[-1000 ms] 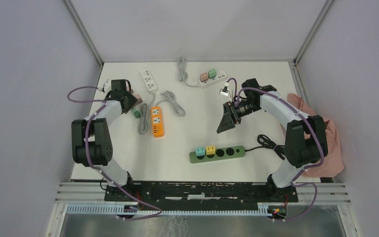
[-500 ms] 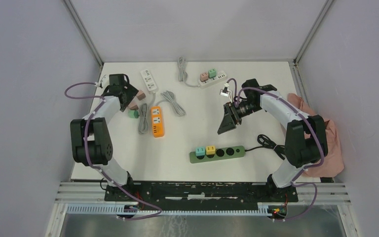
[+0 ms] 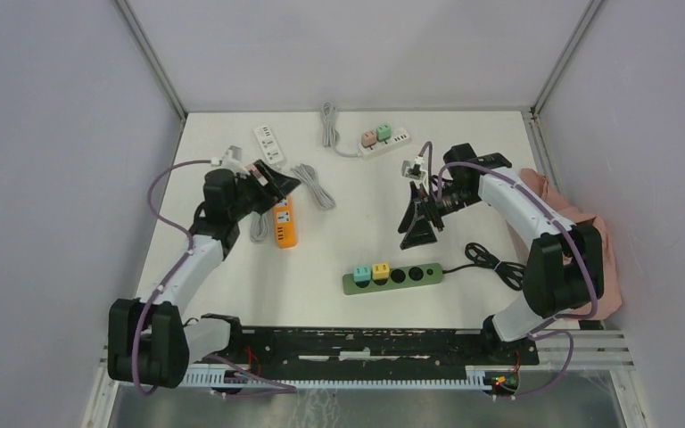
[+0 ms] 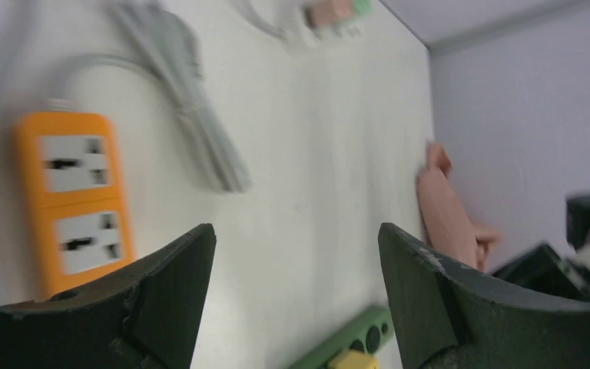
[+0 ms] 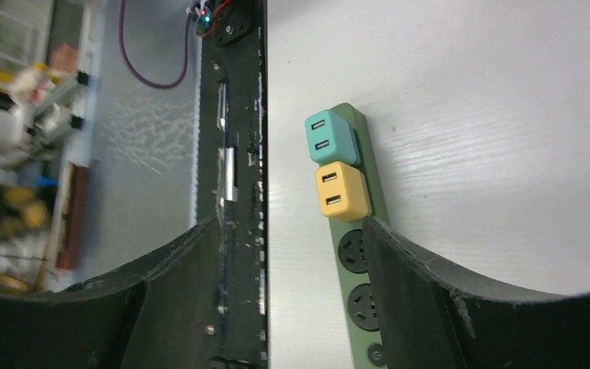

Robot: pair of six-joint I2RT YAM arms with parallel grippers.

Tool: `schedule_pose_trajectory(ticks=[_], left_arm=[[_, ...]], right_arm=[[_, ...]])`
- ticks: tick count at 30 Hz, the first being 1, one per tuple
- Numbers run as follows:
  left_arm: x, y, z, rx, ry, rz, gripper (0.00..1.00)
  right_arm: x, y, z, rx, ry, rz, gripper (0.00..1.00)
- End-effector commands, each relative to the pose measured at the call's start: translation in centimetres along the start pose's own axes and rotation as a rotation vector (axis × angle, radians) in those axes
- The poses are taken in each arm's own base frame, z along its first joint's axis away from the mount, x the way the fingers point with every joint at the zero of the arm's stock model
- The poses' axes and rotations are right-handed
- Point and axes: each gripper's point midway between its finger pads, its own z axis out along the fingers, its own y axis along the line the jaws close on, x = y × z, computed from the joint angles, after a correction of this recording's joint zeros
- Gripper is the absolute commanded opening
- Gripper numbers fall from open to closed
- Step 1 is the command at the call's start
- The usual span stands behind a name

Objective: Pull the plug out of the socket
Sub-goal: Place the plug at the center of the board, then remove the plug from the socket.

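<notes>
A green power strip (image 3: pixel 394 276) lies near the table's front, with a teal plug (image 3: pixel 361 273) and a yellow plug (image 3: pixel 380 270) seated in its left sockets. My right gripper (image 3: pixel 419 239) hangs open just behind and above it. In the right wrist view the teal plug (image 5: pixel 332 138) and yellow plug (image 5: pixel 342 191) lie ahead of the open right gripper (image 5: pixel 292 223), with the strip (image 5: pixel 361 284) passing under the right finger. My left gripper (image 3: pixel 281 181) is open and empty over the orange strip (image 3: pixel 284 223). In its wrist view the left gripper (image 4: pixel 296 231) has bare table between its fingers.
A white strip (image 3: pixel 383 143) carrying a pink plug and a green plug lies at the back. Another white strip (image 3: pixel 268 144) and grey coiled cords (image 3: pixel 314 185) lie at the back left. A pink cloth (image 3: pixel 589 241) hangs over the right edge. A black cord (image 3: pixel 491 260) trails from the green strip.
My left gripper opened, left the plugs at the far left and swung right over the orange strip. My right gripper rose slightly and turned, staying behind the green strip.
</notes>
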Motion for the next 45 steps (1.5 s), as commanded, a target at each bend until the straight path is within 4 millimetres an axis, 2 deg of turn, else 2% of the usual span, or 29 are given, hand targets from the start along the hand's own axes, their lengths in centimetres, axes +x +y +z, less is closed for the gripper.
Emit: schedule_pose_trajectory(ticks=[1,5,7,9,14,16,19,21,26,29,31,36,40,45], left_arm=[[5.3,-11.1,-3.7,0.547,0.089,0.284,0.84],[11.4,-15.1,-7.3,0.804,0.125,0.492,0.84],[13.4,-16.0,-8.9,0.886,0.09,0.587,0.84],[14.6,-16.2,-9.6,0.915,0.025,0.635,0.85],[15.2,-15.2,-10.8,0.947,-0.083,0.619,0.86],[15.2,-14.5,-10.7,0.923,-0.098,0.621,0.88],[15.3,-13.7,-10.9,0.904,-0.104,0.648,0.88],[15.3,-13.0,-10.7,0.878,-0.112,0.645,0.88],[15.5,-11.7,-10.4,0.836,-0.112,0.632,0.9],[15.8,-10.9,-9.8,0.804,-0.096,0.619,0.98],[16.2,-10.9,-9.8,0.815,-0.083,0.637,0.99],[17.9,-11.0,-10.6,0.918,-0.049,0.718,0.98],[19.3,-9.9,-10.3,0.93,0.0,0.752,0.96],[19.8,-9.2,-10.5,0.932,-0.013,0.763,0.95]], right_arm=[[0.5,3.1,-0.3,-0.093,-0.041,-0.397,0.75],[2.9,5.4,-0.3,-0.203,-0.031,-0.663,0.8],[3.4,6.1,-0.3,-0.246,-0.036,-0.757,0.86],[3.3,6.4,-0.3,-0.257,-0.045,-0.787,0.88],[3.2,6.3,-0.3,-0.22,-0.013,-0.8,0.88],[3.5,5.3,0.0,-0.167,0.025,-0.785,0.88],[3.7,2.6,0.7,-0.02,0.107,-0.774,0.88],[3.1,1.4,1.1,0.084,0.125,-0.792,0.88],[2.5,1.2,1.8,0.106,0.121,-0.774,0.87],[3.1,1.0,2.8,0.103,0.148,-0.774,0.87],[3.2,0.9,3.3,0.102,0.16,-0.776,0.87],[3.4,0.5,4.0,0.118,0.181,-0.767,0.87],[3.8,0.2,4.4,0.122,0.196,-0.769,0.87],[4.2,-0.3,5.0,0.131,0.222,-0.763,0.87]])
